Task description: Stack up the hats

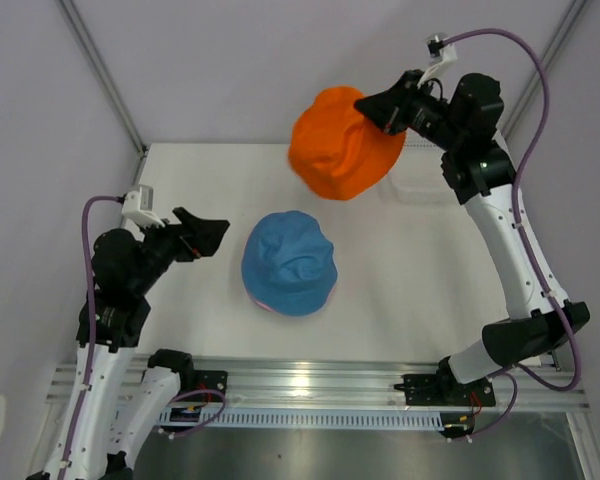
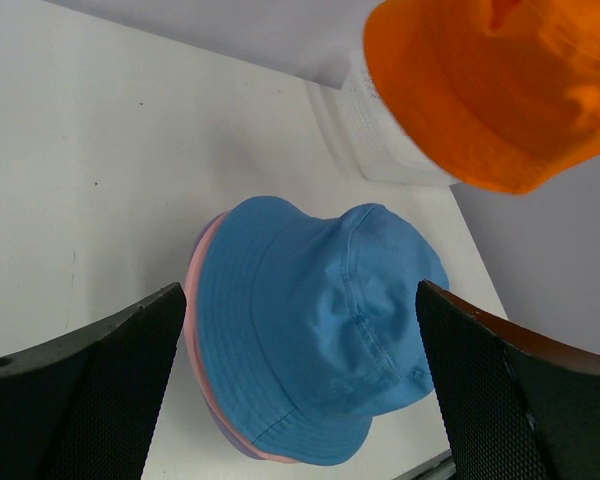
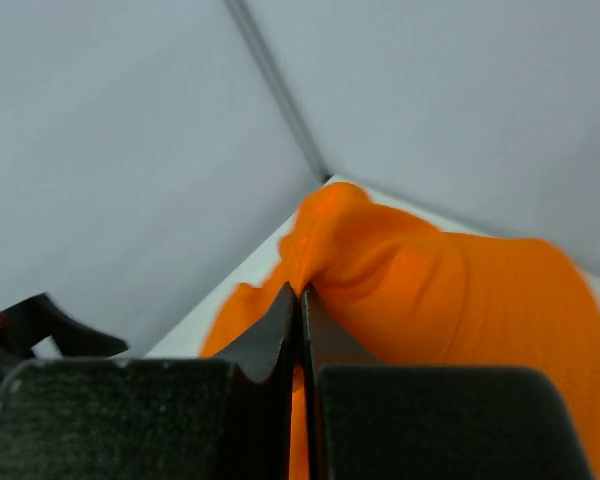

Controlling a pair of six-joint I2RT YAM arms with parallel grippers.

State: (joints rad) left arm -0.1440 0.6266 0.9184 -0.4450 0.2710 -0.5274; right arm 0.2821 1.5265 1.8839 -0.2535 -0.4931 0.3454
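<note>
The blue hat (image 1: 289,262) sits mid-table on top of a pile; in the left wrist view the blue hat (image 2: 315,325) covers a pink hat (image 2: 194,290) and a lavender hat (image 2: 232,441), only their brim edges showing. My right gripper (image 1: 376,110) is shut on the orange hat (image 1: 342,145) and holds it in the air over the far part of the table, beyond the pile; it pinches a fold of the orange hat (image 3: 430,290). The orange hat (image 2: 490,85) also shows in the left wrist view. My left gripper (image 1: 212,236) is open and empty, left of the pile.
A white mesh basket (image 2: 380,140) stands at the far right of the table, partly hidden behind the orange hat; it also shows faintly in the top view (image 1: 420,185). The enclosure walls close in at the back and sides. A metal rail (image 1: 310,385) runs along the near edge.
</note>
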